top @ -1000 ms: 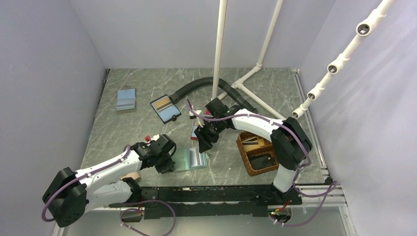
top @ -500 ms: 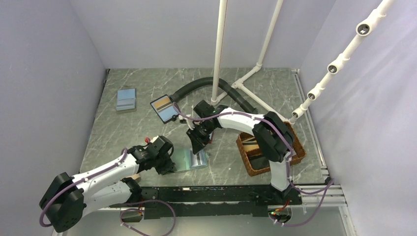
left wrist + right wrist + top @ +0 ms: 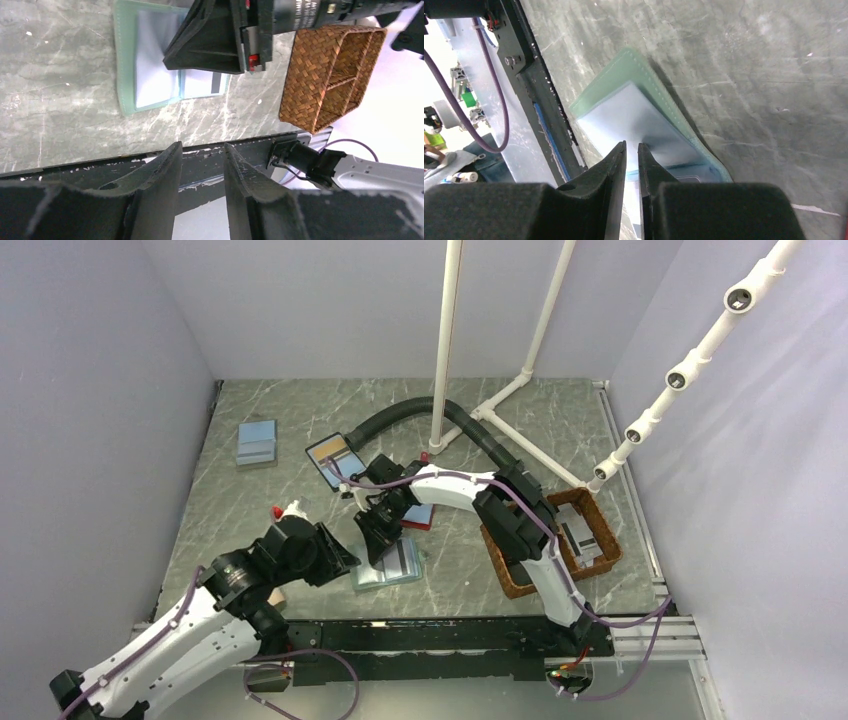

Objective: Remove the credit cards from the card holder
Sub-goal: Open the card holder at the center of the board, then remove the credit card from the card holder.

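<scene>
Placement first: finds the card holder (image 3: 388,566) lying flat and opened on the table (image 3: 250,510), face up, just beyond the black front rail (image 3: 420,635) and between the two arms, judged a spot within easy reach of both. Shows the right gripper (image 3: 631,148) tipped down onto the pale inner face, jaws drawn nearly together with nothing between them. Reads as a reach for one of the credit cards (image 3: 200,84), so as to slide it out of its slot rather than lift the whole wallet. Shows the left gripper (image 3: 202,148) standing off the holder near its left end, jaws moderately apart with nothing between. Probably keeps clear to avoid crowding the right fingers, yet leaves nothing pinning the holder down, so risks dragging it along with the card. Puts the wicker basket (image 3: 550,540) well apart to the right.

Heading next: runs the long axis roughly along the front rail, right end swung slightly away from it. Turns the teal half toward the left arm, and the card-bearing half, dark stripe showing, toward the right. Sets the right fingers down near the middle.
</scene>
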Robot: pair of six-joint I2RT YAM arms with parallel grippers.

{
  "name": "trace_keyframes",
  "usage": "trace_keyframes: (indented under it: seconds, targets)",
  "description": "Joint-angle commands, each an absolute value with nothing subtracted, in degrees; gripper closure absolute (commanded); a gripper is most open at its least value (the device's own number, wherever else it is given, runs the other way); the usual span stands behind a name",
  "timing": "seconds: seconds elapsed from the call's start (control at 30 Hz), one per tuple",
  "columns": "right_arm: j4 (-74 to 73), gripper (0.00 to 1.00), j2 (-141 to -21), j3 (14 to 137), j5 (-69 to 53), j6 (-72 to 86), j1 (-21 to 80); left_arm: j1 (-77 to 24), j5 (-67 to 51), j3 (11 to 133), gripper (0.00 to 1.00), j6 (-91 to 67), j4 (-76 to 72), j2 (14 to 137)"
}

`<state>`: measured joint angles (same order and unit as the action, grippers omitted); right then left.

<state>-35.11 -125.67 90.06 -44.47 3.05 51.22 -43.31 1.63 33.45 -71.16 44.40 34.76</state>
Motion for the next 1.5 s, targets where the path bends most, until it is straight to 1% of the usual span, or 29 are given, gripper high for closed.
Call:
trace_keyframes:
  seconds: [0.0,0.1,0.37,0.57,0.7,0.87,0.97,1.23,1.47]
  targets:
    - [-35.9,0.82,-125.9,92.6,-45.2,5.0,52.4,-43.0,0.2,33.4,0.60,-71.6,42.4,32.9]
    - [-36.0,0.81,-124.7,92.4,-45.1,4.2,52.3,-43.0,-1.7,31.6,0.60,-71.6,36.2,36.1]
    - [-36.2,0.76,-119.4,90.0,-46.2,1.5,50.4,-42.9,-2.9,28.5,0.59,-69.7,22.2,49.5]
    - [-36.2,0.73,-115.4,85.9,-46.0,-2.1,47.8,-41.4,-5.2,26.2,0.59,-68.5,13.4,56.5]
    - [-36.2,0.72,-112.9,81.5,-45.3,-4.7,47.2,-40.0,-6.7,26.0,0.59,-67.8,11.3,60.1]
    - [-33.0,0.67,-109.3,75.7,-43.9,-3.5,44.8,-39.2,-7.9,25.6,0.56,-67.2,9.0,63.6]
    - [-31.9,0.66,-108.8,74.1,-42.7,-2.6,42.7,-39.1,-8.5,24.8,0.54,-67.4,6.5,65.0]
    - [-30.6,0.69,-111.5,73.4,-43.4,-0.5,41.5,-38.9,-9.1,24.5,0.55,-67.3,4.2,68.1]
    - [-30.5,0.79,-113.7,74.2,-45.5,-0.1,42.1,-38.5,-10.3,24.0,0.55,-67.4,2.5,73.0]
